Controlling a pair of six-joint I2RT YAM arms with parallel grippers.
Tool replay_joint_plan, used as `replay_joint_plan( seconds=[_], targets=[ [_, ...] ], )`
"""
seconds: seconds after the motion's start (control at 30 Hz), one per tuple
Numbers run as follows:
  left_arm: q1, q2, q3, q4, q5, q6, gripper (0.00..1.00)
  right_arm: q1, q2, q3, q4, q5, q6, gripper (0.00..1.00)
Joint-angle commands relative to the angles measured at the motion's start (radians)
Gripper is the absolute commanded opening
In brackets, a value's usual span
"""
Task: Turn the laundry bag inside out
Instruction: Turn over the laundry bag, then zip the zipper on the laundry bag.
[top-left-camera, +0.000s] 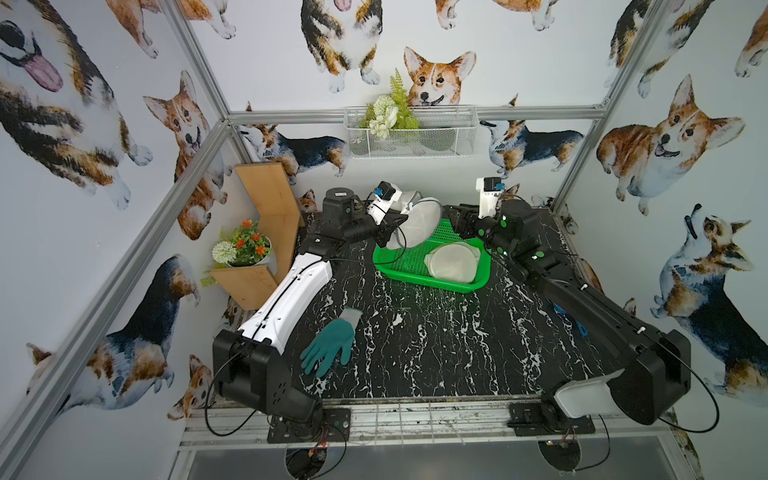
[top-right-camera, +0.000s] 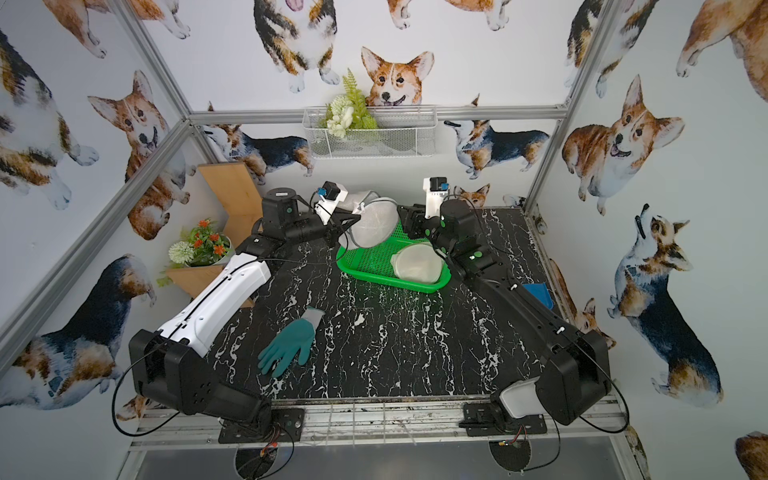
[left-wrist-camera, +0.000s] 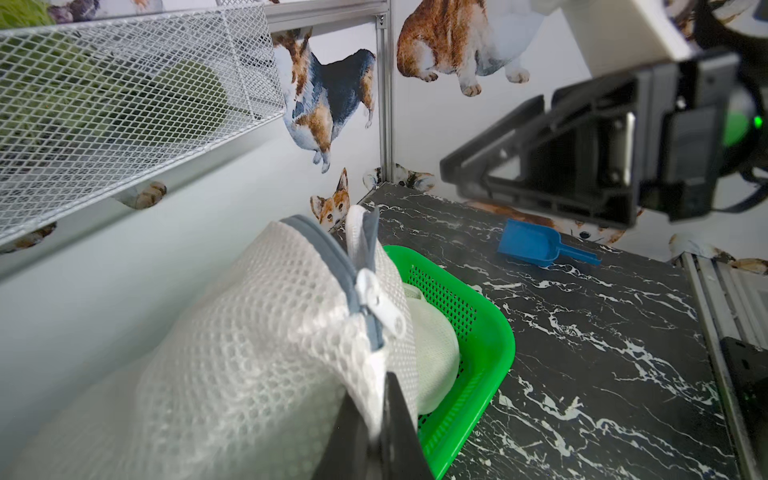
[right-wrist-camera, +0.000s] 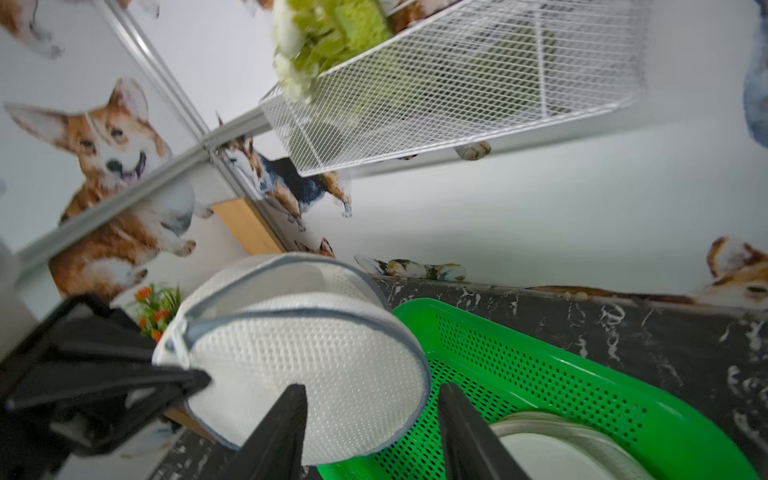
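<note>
Left wrist view: left gripper (left-wrist-camera: 374, 419) pressed together on a fold of the laundry bag (left-wrist-camera: 270, 332), pinching white mesh just below the zipper pull (left-wrist-camera: 380, 303); grey zipper tape (left-wrist-camera: 328, 253) running up and away from the jaws. Bulk of the bag ballooned out ahead of that gripper, lifted clear of the table (left-wrist-camera: 602, 353), hanging over the rear-left rim of the green tray (left-wrist-camera: 494, 345). Same in both top views: bag (top-left-camera: 422, 220) (top-right-camera: 374, 224) between the two grippers, near the middle of the table's rear edge, round mesh face turned toward the right gripper (top-left-camera: 457, 220). Right wrist view: right gripper spread wide, nothing between the fingers (right-wrist-camera: 286, 419), bag's grey-trimmed round face just ahead of the fingertips and off toward the left arm's side; left gripper's hold at the far edge of that face. Contact between right fingertips and mesh: can't tell, looks just short in a top view. Also a second mesh bag (top-left-camera: 453, 262) flat inside the tray, toward its front-right corner. Loose teal glove (top-left-camera: 330, 347) near the table's front-left corner, well apart from both grippers. Last, blue scoop (left-wrist-camera: 536, 245) by the table's right edge.
</note>
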Motion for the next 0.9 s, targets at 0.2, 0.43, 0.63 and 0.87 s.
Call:
replay_joint_plan(
  seconds=[0.2,0.43,0.63,0.87],
  targets=[
    [-0.023,0.017,0.063,-0.071,0.075,0.0,0.0,0.1,0.026,-0.029,0.209,0.081,-0.6,0.47],
    [-0.028,0.011,0.07,-0.09,0.082,-0.002,0.0,0.144,0.052,-0.017,0.287,0.108,-0.773,0.51],
    [-0.028,0.012,0.073,-0.103,0.081,0.004,0.0,0.17,0.055,-0.014,0.312,0.134,-0.862,0.53],
    [-0.028,0.017,0.081,-0.111,0.09,0.006,0.0,0.186,0.08,-0.001,0.302,0.144,-0.936,0.53]
  ],
)
